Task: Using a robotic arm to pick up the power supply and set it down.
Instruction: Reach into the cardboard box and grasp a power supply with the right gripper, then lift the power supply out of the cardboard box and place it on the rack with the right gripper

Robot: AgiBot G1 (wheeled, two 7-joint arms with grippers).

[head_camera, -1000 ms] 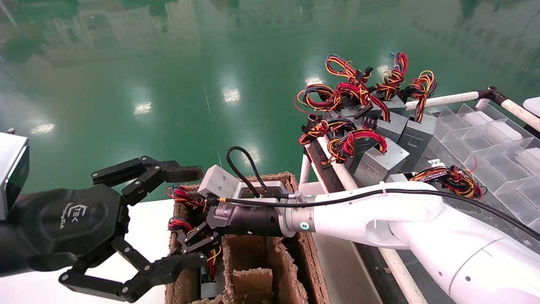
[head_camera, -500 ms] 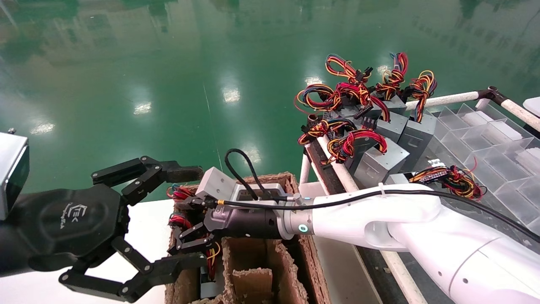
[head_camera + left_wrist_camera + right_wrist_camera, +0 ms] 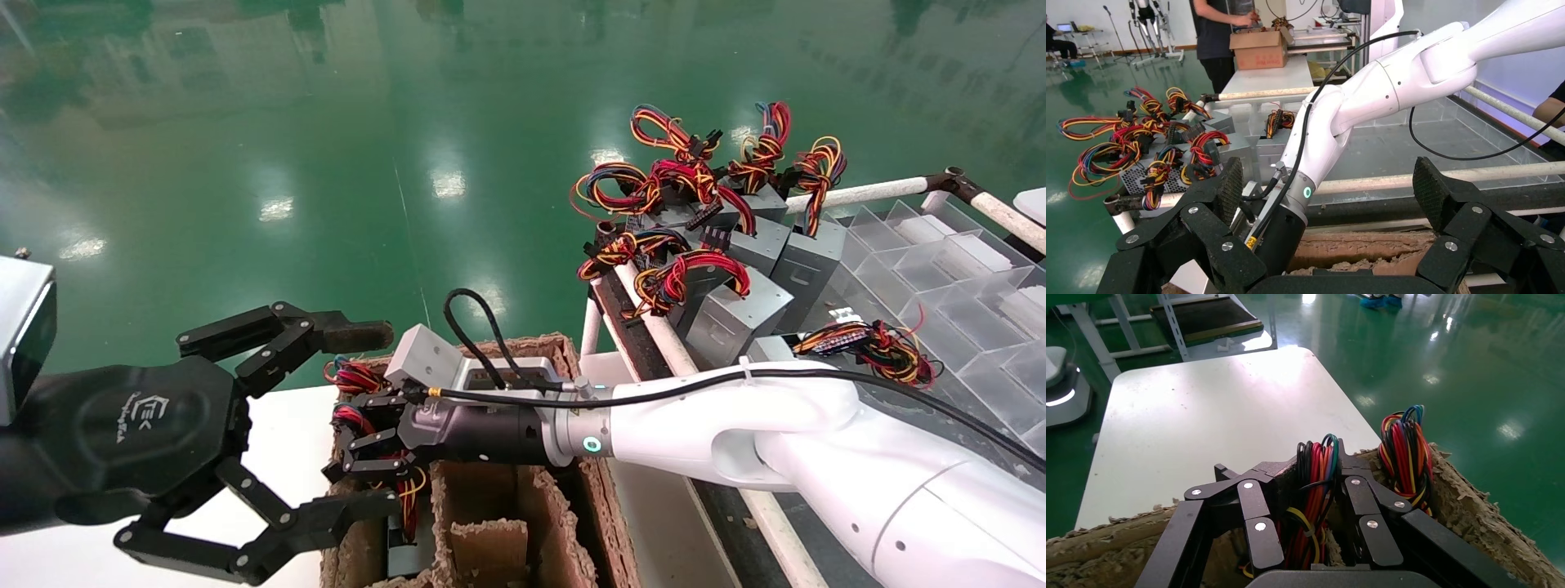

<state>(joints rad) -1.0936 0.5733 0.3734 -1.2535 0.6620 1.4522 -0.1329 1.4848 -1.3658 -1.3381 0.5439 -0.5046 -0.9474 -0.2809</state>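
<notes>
Right gripper: reached from the right arm into the left cell of the carton; in the right wrist view its fingers were closed on a wire bundle — red, yellow, orange and black strands pinched between the pads.
Supply: stood low in that same cell, only a grey sliver of its case showing below the gripper; the gripped wires rose from it.
Second bundle: stood just beside the gripped one, against the carton's ragged wall.
Carton: brown, torn-edged, split into cells; it sat beside the white table.
Left gripper: hung near the carton's left side above the table, jaws wide open, holding nothing.
Other supplies: a cluster of grey boxes with looped coloured wires — piled on the rack to the right, well apart from the carton.
Clear bins: sat at the far right, behind the right arm.
Floor: glossy green.
</notes>
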